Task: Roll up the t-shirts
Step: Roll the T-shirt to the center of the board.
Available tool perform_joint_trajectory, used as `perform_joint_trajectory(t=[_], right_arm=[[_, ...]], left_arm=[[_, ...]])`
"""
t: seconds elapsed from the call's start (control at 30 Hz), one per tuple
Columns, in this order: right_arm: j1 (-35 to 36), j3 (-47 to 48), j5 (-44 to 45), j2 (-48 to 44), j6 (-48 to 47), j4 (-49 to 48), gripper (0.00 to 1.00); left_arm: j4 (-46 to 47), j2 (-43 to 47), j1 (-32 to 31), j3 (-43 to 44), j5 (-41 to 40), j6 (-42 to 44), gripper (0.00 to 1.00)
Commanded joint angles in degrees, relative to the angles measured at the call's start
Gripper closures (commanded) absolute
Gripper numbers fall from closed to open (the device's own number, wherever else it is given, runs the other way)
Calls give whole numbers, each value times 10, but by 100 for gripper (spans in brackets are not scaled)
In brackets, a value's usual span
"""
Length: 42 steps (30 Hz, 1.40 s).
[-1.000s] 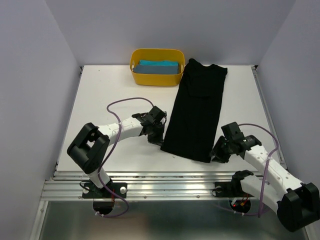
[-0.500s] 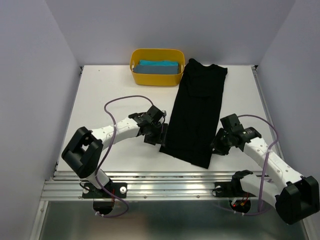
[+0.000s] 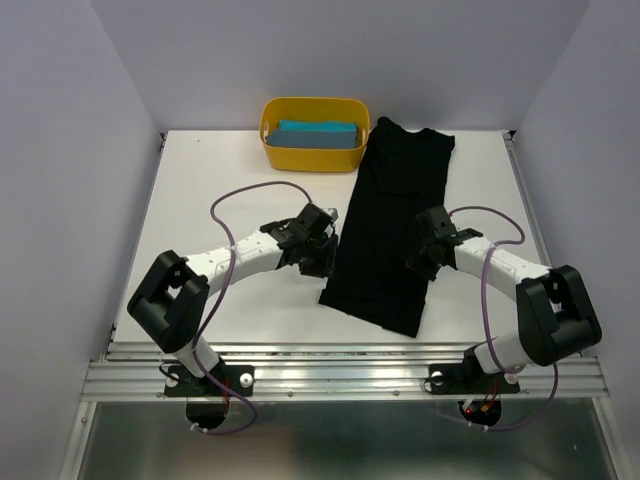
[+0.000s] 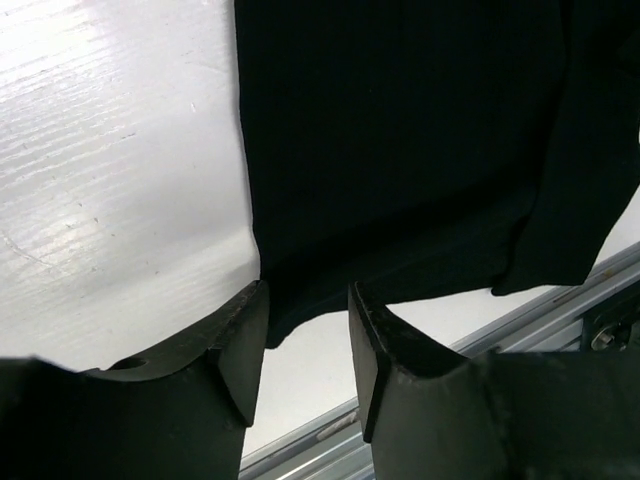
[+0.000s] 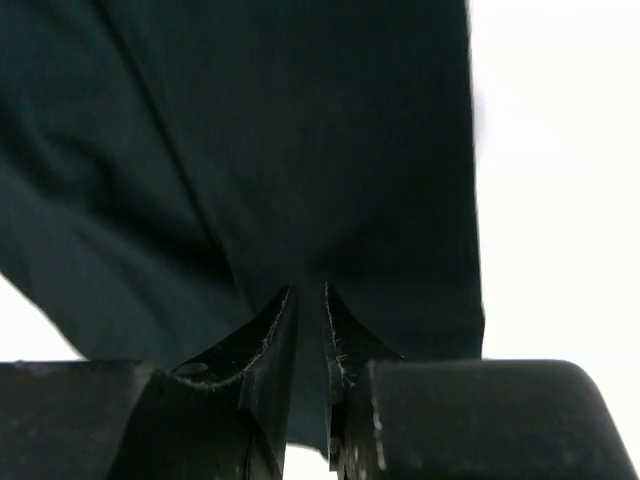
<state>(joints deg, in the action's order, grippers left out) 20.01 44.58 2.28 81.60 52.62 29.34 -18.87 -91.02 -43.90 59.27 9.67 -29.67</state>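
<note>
Risk: a grip on only one layer at the near hem of the black t-shirt [image 3: 390, 225] would start the roll crooked. The left gripper [image 4: 305, 300] is half open and holds nothing; the shirt's near left corner lies just beyond its tips. The right gripper [image 5: 308, 295], over the right edge, is almost closed; whether it pinches cloth I cannot tell. Left of the collar, the teal t-shirt [image 3: 318, 134] lies in the yellow tub [image 3: 310, 162].
</note>
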Motion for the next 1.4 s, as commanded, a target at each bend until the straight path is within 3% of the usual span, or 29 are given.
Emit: perform_joint_trajectory(t=[0.0, 0.2, 0.4, 0.77, 0.9, 0.93, 0.97, 1.33, 1.37], right_arm=[[6, 16, 72, 25, -15, -39, 79], [-20, -29, 107, 29, -21, -38, 80], [-25, -25, 113, 31, -23, -37, 80], [-25, -6, 102, 37, -29, -37, 79], [-25, -5, 99, 39, -31, -37, 79], [-25, -5, 100, 39, -31, -37, 79], [-25, -5, 99, 40, -32, -37, 79], [-25, -3, 69, -2, -57, -2, 74], [-25, -3, 68, -8, -62, 9, 72]], left_arm=[[16, 8, -2, -11, -10, 0, 50], [35, 32, -7, -63, 40, 13, 31], [59, 38, -20, -96, 71, 15, 31], [113, 16, -35, -121, 103, -1, 52], [121, 9, -38, -123, 105, -7, 74], [121, 8, -38, -124, 111, -9, 94], [120, 8, -38, -127, 117, -11, 100], [98, 44, -39, -170, 229, -10, 100], [93, 36, -39, -170, 235, -4, 94]])
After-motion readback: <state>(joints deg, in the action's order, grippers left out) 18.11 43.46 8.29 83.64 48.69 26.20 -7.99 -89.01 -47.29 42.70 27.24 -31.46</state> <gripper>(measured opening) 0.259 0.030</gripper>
